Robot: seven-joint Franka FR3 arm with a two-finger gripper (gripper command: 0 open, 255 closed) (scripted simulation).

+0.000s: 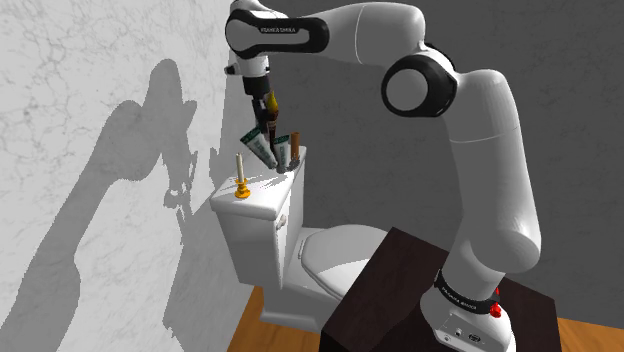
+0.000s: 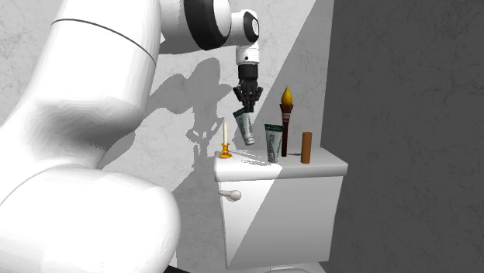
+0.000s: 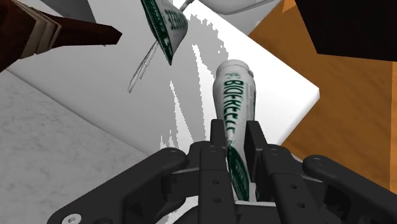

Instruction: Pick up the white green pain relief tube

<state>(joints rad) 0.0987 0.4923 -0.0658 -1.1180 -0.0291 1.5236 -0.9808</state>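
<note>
The gripper (image 2: pixel 245 108) is closed tight on the flat end of a white and green tube (image 2: pixel 247 129). The tube hangs tilted just above the toilet tank lid (image 2: pixel 322 164), between a candle (image 2: pixel 225 141) and a matching second tube (image 2: pixel 274 144) standing on the lid.

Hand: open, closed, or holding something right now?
Hand: closed on the white-and-green tube, held tilted above the tank lid.
</note>
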